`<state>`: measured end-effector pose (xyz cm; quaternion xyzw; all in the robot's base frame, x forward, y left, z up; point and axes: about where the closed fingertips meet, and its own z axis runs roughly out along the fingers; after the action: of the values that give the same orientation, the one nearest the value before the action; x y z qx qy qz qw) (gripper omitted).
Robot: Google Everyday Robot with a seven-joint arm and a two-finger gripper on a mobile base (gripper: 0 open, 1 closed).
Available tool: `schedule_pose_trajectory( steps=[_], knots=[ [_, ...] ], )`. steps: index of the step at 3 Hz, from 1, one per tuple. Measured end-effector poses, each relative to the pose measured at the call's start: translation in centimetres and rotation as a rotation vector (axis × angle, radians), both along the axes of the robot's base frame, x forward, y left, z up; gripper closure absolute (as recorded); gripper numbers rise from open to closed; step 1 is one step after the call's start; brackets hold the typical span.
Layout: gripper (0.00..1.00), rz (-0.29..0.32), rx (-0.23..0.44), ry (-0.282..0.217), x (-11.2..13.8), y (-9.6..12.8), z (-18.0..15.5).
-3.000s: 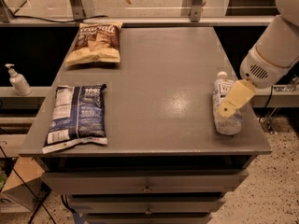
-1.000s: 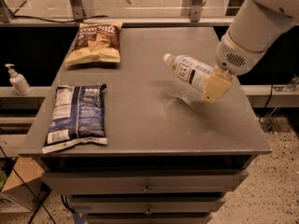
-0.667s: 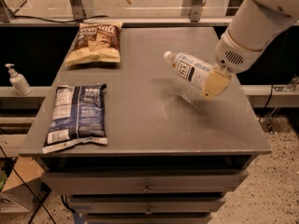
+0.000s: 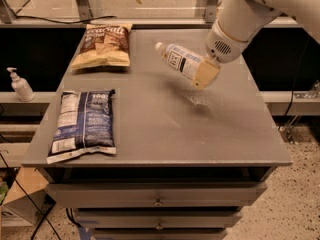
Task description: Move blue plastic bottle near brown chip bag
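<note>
The blue plastic bottle [image 4: 179, 60] is clear with a white cap and a white label. It is tilted, cap toward the upper left, and held in the air above the grey table [image 4: 165, 129]. My gripper [image 4: 204, 73] is shut on the bottle's base end, right of the table's centre. The brown chip bag [image 4: 104, 45] lies flat at the table's far left corner, well to the left of the bottle.
A dark navy blue and white bag [image 4: 83, 123] lies at the table's front left. A small white pump dispenser [image 4: 20, 85] stands on a shelf to the left, off the table. Drawers [image 4: 157, 200] sit under the tabletop.
The bottle was lifted from the table's right side, tipped over, and carried left and toward the back. The gripper has moved with it toward the brown chip bag.
</note>
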<state>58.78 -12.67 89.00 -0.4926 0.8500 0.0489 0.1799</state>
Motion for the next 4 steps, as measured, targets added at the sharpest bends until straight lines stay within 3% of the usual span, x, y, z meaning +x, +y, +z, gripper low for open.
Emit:
schedule_pose_trajectory(
  steps=[2,4],
  knots=[
    [1.0,0.041,0.076,0.007,6.8,5.4,-2.2],
    [0.59,0.053,0.172,0.028,11.3,9.7,-4.0]
  ],
)
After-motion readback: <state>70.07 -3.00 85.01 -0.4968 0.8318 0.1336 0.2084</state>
